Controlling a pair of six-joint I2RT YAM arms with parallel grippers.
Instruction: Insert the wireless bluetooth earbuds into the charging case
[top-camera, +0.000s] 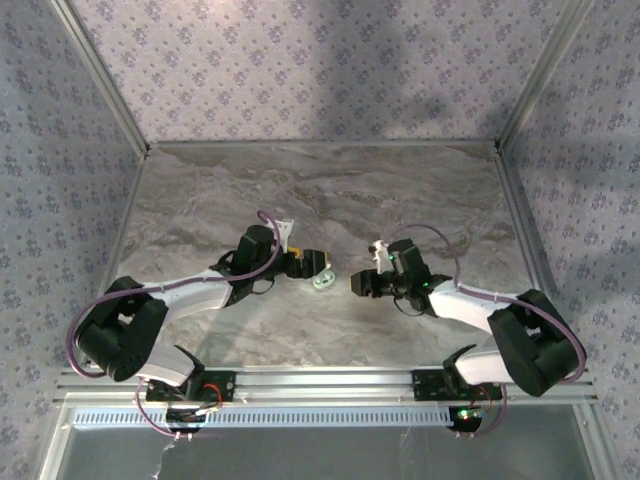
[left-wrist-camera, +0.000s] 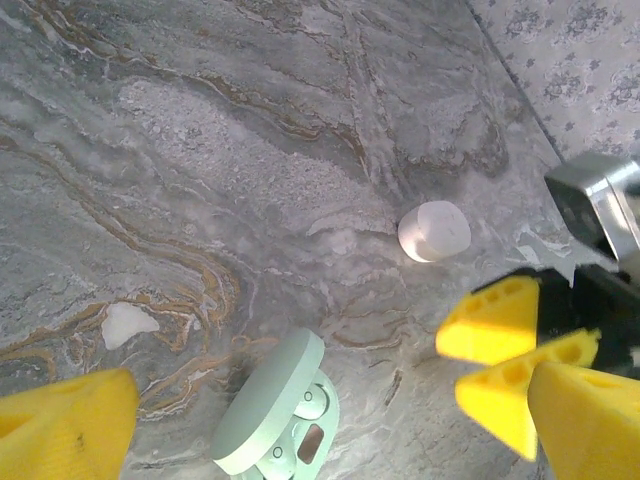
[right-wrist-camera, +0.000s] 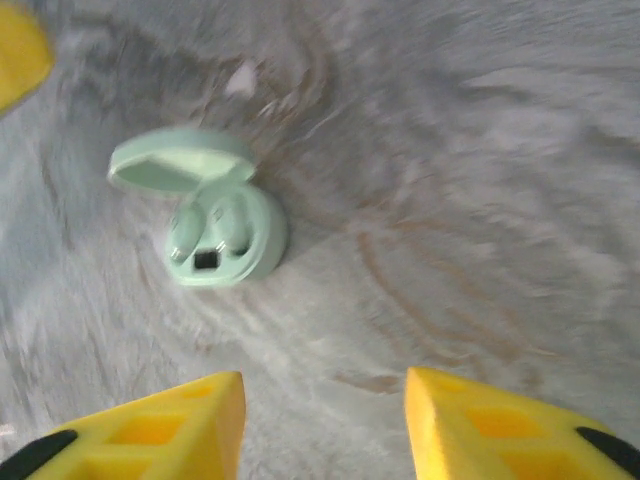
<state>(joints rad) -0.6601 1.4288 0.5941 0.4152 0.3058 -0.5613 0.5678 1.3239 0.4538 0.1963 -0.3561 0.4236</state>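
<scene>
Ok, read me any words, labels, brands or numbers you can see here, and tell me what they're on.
None: no readable text in any view.
The mint case looks unmarked, though it is blurred.
The white pod is plain.
The wallpaper has only a flower pattern.

In the top view the charging case (top-camera: 323, 279) lies on the table (top-camera: 300, 190) near mid-frame, between my two claws; my left claw (top-camera: 312, 262) sits close at its upper left, my right claw (top-camera: 358, 284) just to its right, apart from it; in the left wrist view the case is at bottom centre, with a small pod (left-wrist-camera: 434, 231) well above and right of it; in the right wrist view the case lies upper left, two earbuds (right-wrist-camera: 230, 222) seemingly side by side in its wells, though the blur leaves that unsure.
</scene>
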